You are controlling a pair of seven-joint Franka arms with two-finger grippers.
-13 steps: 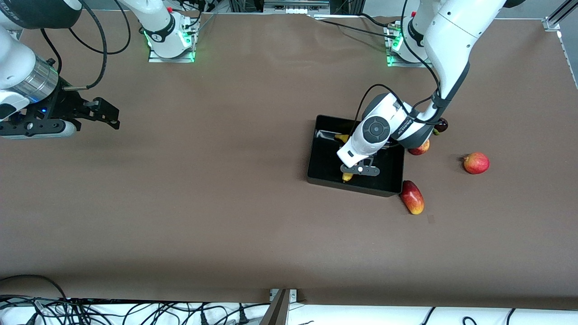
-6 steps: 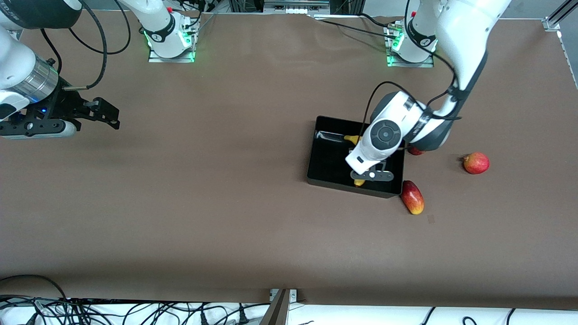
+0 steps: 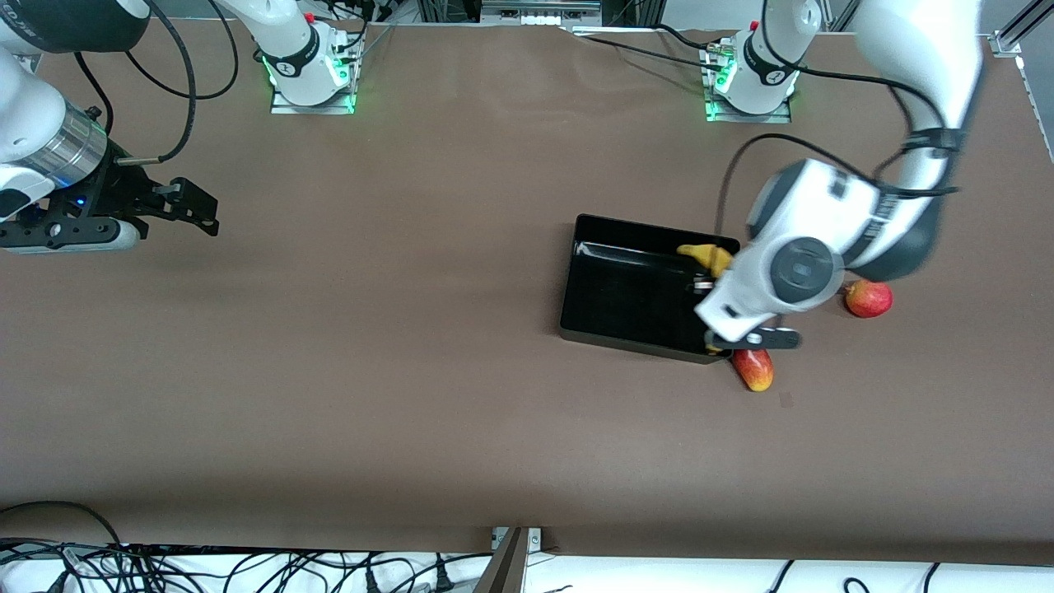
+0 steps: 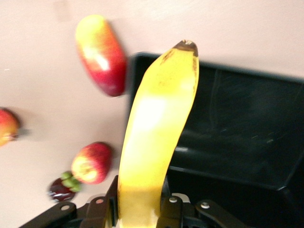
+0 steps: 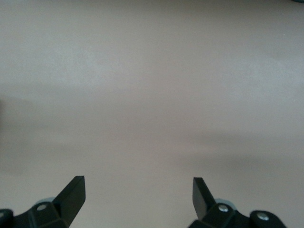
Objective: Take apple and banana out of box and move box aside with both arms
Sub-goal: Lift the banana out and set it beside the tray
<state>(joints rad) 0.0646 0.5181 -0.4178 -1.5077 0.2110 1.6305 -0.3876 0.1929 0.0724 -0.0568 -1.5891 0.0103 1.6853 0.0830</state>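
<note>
The left pincer (image 4: 140, 209) is up in the air pinching the single banana (image 4: 154, 137) around its middle, over the edge of the black box (image 3: 634, 296) at the left arm's end. The box sits on the brown tabletop (image 3: 370, 371) with nothing lying on its bare floor. Around it lie four other fruits: a mango (image 3: 753, 369) just beside the box's near corner, a small apple (image 4: 91, 162), a dark little fruit with green leaves (image 4: 61, 188) beside that apple, and a crowned red fruit (image 3: 869, 298) farther toward the left arm's end. The right pincer (image 5: 138, 194) waits spread wide over bare tabletop, well apart.
</note>
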